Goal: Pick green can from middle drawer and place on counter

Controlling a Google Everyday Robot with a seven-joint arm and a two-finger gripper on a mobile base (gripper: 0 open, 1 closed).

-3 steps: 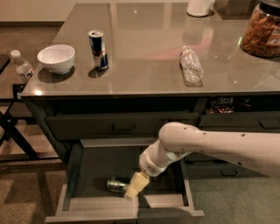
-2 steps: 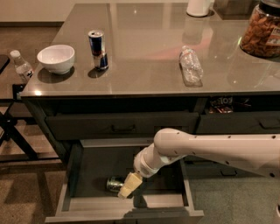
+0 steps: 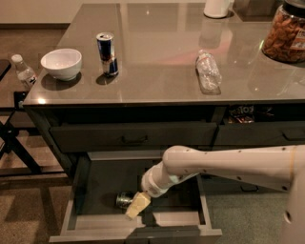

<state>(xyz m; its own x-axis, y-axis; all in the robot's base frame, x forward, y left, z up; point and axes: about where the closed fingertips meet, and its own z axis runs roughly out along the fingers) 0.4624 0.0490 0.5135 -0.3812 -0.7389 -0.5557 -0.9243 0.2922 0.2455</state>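
Observation:
The middle drawer [image 3: 102,183] is pulled open below the counter [image 3: 157,52]. The green can [image 3: 124,200] lies on its side on the drawer floor, near the front and left of centre. Only its left end shows. My white arm reaches in from the right, and my cream-coloured gripper [image 3: 137,205] is down in the drawer, right against the can's right side and covering part of it.
On the counter stand a white bowl [image 3: 61,63], a tall blue-and-silver can [image 3: 107,54], a plastic bottle lying flat [image 3: 208,71], a snack jar [image 3: 288,33] and a white container [image 3: 218,7]. The upper drawer [image 3: 133,136] is closed. A small water bottle [image 3: 23,71] stands at the left.
My arm has swung left and lower into the drawer. The gripper is still at the can's right side. The can has not moved.

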